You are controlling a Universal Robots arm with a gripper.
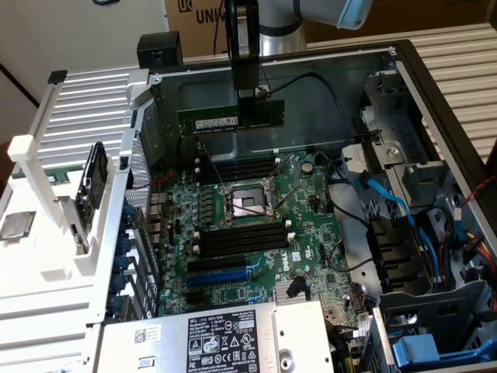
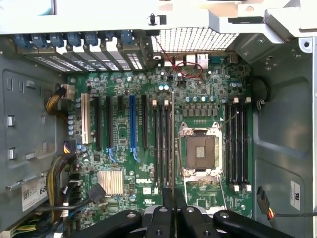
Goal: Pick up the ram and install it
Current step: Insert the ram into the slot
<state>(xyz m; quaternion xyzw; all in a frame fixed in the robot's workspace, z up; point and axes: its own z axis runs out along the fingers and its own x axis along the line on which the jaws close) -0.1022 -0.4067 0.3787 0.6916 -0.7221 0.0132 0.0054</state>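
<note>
The ram (image 1: 231, 118) is a long dark-green stick with a white label. It hangs level in the air inside the open computer case, above the far bank of black memory slots (image 1: 241, 167). My gripper (image 1: 247, 97) comes down from above and is shut on the stick's upper edge, right of its middle. In the wrist view the ram (image 2: 172, 144) shows edge-on as a thin line running out from my gripper (image 2: 168, 198), beside the memory slots (image 2: 161, 144) next to the CPU socket (image 2: 200, 151).
A second bank of memory slots (image 1: 241, 237) lies on the near side of the CPU socket (image 1: 247, 203). A blue expansion slot (image 1: 221, 276) and the power supply (image 1: 221, 338) sit nearer. Blue cables (image 1: 388, 202) and drive bays fill the exterior view's right; a white panel (image 1: 70, 155) stands at its left.
</note>
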